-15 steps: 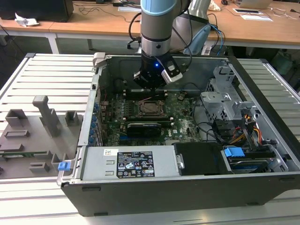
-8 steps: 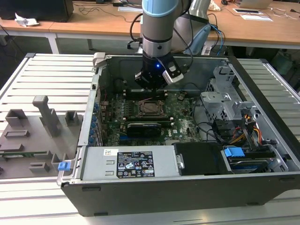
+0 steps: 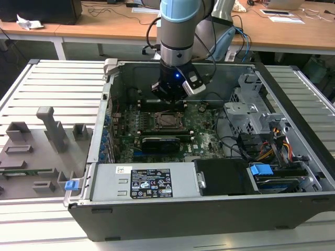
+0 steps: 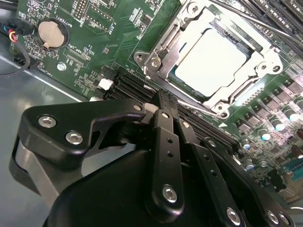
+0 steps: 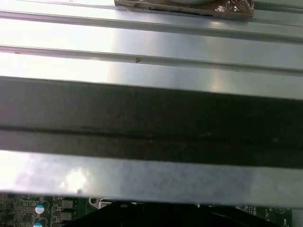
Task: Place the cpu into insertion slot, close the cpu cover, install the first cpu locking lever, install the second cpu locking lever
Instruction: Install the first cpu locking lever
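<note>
The pincer (image 4: 163,101) hangs inside the open computer case (image 3: 293,104), just above the green circuit board (image 3: 204,133) and a little to the far side of the insertion slot (image 3: 168,120); in the second wrist view its black fingers (image 4: 165,142) lie pressed together with nothing between them. In that same view the cpu (image 4: 211,57) sits flat in the slot, its pale metal face showing through the cut-out of the cpu cover (image 4: 265,59), which lies down over it as a silvery frame. A thin metal lever rod (image 4: 255,21) runs along the far side of the socket; whether it is latched I cannot tell. Near the socket stand rows of black memory slots (image 4: 137,90), and a round coin battery (image 4: 49,34) lies on the board well apart from them. In the exterior view a long black card (image 3: 165,142) lies just on the near side of the socket, a labelled grey power supply box (image 3: 144,182) sits at the case's near edge, and a blue clip (image 3: 260,169) shows toward the exterior view's right. The case rests on a ribbed metal worktop (image 3: 57,83), where a grey fixture plate (image 3: 42,151) lies at the exterior view's left.
</note>
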`<state>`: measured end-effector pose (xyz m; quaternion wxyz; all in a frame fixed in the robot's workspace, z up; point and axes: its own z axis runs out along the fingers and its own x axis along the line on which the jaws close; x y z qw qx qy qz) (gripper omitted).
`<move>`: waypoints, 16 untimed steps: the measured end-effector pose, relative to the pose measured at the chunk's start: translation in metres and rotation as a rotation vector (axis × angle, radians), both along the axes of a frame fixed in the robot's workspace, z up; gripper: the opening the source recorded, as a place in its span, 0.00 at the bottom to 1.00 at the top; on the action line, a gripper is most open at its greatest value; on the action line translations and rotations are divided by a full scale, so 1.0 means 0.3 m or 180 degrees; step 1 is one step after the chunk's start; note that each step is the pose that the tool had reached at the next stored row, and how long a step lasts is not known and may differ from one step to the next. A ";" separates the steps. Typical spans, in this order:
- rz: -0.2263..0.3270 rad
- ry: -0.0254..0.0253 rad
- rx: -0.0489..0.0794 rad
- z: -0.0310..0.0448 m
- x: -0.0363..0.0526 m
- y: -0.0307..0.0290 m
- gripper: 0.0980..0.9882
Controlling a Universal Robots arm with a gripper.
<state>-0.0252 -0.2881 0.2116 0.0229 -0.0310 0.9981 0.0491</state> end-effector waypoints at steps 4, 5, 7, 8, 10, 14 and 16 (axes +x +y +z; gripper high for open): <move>0.0000 0.0000 -0.0001 -0.012 0.003 0.000 0.01; 0.0000 0.0000 -0.0003 -0.016 0.004 0.000 0.01; 0.0000 0.0000 -0.0009 -0.020 0.006 0.000 0.01; 0.0000 0.0001 -0.0013 -0.022 0.006 0.000 0.01; 0.0000 0.0002 -0.0019 -0.024 0.007 0.000 0.01; 0.0000 0.0003 -0.0018 -0.024 0.008 0.000 0.01; 0.0000 0.0003 -0.0030 -0.025 0.009 0.000 0.01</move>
